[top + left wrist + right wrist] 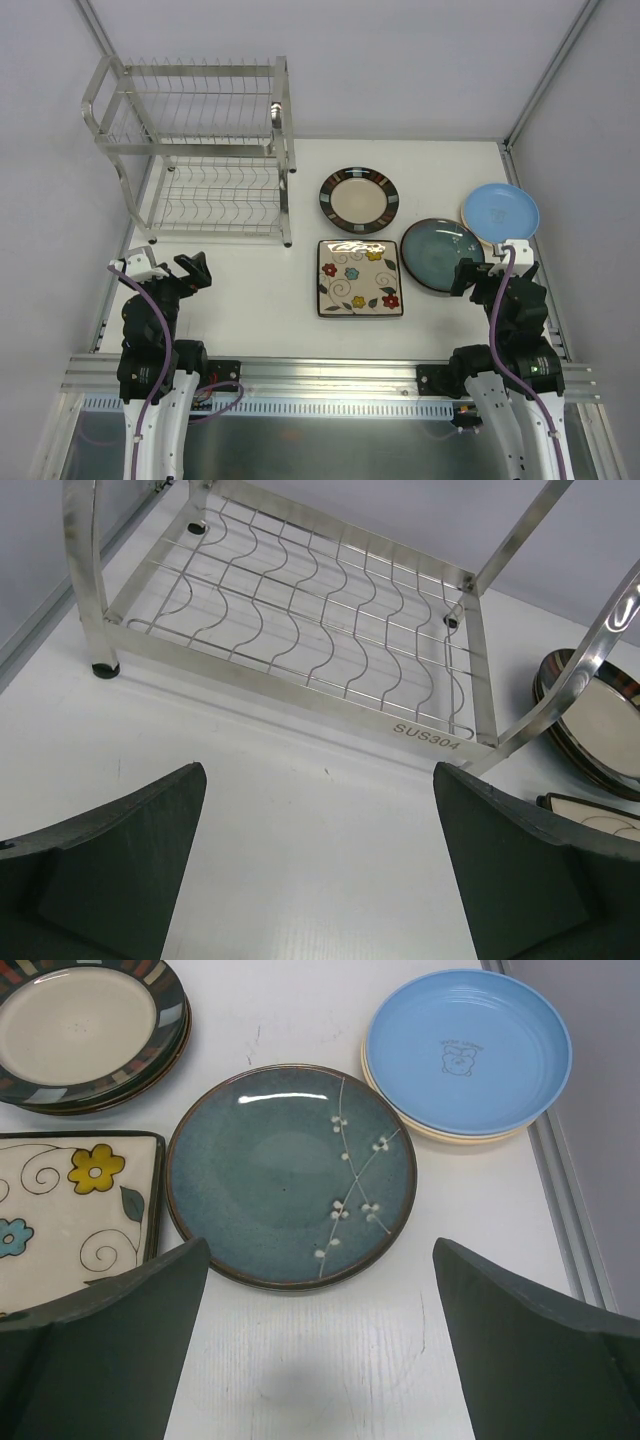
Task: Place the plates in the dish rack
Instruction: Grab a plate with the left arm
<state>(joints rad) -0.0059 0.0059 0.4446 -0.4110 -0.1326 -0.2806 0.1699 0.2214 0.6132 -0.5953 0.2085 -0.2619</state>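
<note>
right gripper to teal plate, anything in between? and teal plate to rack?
Nothing visible between the open right gripper and the teal plate, only bare table. Towards the dish rack, the square floral plate and the round dark-rimmed plate lie flat in between; a lifted carry would likely clear them.

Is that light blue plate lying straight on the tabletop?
No, the light blue plate rests on a pale yellow plate, whose rim peeks out beneath its near edge.
</note>
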